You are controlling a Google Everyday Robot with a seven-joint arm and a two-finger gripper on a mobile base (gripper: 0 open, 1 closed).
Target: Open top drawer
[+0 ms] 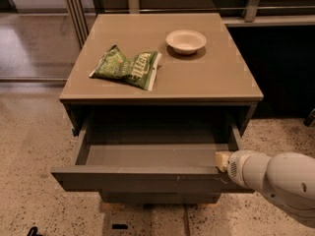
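The top drawer (142,179) of the grey-brown cabinet stands pulled well out toward me, its flat front low in the view with small pale scuffs right of centre. Its shallow grey tray (152,154) shows inside and holds nothing I can see. My gripper (222,161) is at the drawer's right front corner, at the top edge of the front. The white arm housing (275,181) covers most of it.
On the cabinet top (206,77) lie a green chip bag (127,67) at the left and a white bowl (186,41) at the back right. A lower drawer front (157,197) shows under the open one. Speckled floor lies all around; a dark wall is at the right.
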